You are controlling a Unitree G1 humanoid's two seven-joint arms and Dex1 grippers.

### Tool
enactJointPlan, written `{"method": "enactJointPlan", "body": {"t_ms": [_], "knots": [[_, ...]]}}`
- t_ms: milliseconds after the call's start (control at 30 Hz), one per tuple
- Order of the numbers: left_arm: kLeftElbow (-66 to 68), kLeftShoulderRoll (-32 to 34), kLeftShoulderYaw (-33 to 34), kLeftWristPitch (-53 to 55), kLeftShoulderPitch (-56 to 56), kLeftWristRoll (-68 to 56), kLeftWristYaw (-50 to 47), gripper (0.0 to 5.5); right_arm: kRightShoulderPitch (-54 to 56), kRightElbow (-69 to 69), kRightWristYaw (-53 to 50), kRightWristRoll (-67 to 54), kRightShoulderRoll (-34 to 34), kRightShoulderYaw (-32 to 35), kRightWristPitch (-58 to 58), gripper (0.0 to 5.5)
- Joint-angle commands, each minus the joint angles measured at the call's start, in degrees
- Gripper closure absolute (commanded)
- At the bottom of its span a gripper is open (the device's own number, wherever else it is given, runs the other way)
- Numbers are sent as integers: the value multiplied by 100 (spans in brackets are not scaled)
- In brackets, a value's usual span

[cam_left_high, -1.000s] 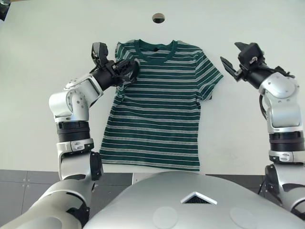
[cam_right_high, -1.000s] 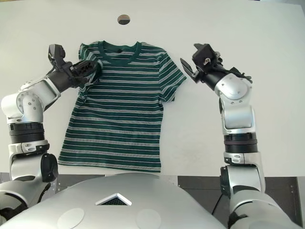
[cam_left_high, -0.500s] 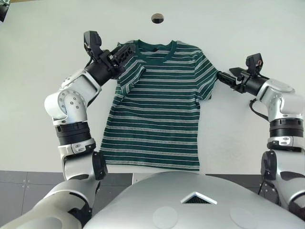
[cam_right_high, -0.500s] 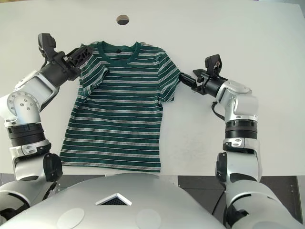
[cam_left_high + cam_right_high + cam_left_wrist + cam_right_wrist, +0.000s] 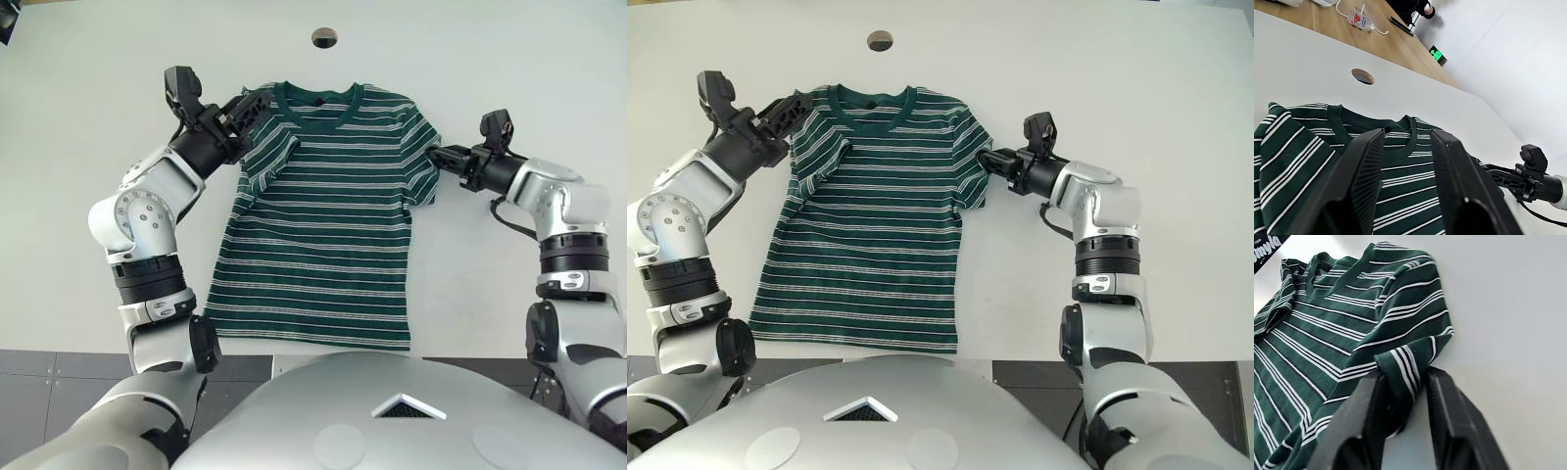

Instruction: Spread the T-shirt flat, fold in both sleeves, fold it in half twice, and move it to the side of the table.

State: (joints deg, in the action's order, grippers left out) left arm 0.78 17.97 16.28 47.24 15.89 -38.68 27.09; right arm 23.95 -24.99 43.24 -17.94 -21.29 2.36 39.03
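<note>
Find T-shirt [image 5: 323,225] flat on bench [image 5: 490,59], front up, collar between left fingers [image 5: 1369,171] and right fingers [image 5: 1449,421], nearer the left pair. Note left sleeve [image 5: 263,166] already doubled inward over the chest, just below left fingers. Log these as spread apart above the shoulder, gripping nothing. Judge that side's fold done. Log right fingers as clamped on hem of right sleeve [image 5: 1405,357], cloth bunched between them. Read grip at outer edge as leverage for swinging sleeve inward. Expect both halvings and the move aside to remain.
</note>
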Motion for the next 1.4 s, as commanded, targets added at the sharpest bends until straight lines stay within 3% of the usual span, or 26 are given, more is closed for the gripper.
{"method": "enactJointPlan", "body": {"t_ms": [33, 133, 633, 833, 1133, 1400], "knots": [[-69, 1, 25, 4, 35, -43, -56, 373, -51, 79, -83, -47, -2, 34, 157, 497], [-180, -16, 6, 14, -9, -67, -97, 373, 16, 273, -95, -174, -65, 151, 289, 536], [-568, -64, 18, 144, -79, -274, -338, 373, 50, 2018, -457, -455, -10, 8, 1162, 536], [-575, -115, 30, 127, -59, -354, -364, 373, 308, 1771, -729, -289, 585, -492, 1027, 536], [-466, -125, 91, 33, -51, -380, -382, 373, 636, 527, -1103, -40, 1272, -642, 450, 536], [-429, -173, 123, -38, -70, -404, -402, 373, 590, 559, -964, -19, 1281, -766, 470, 383]]}}
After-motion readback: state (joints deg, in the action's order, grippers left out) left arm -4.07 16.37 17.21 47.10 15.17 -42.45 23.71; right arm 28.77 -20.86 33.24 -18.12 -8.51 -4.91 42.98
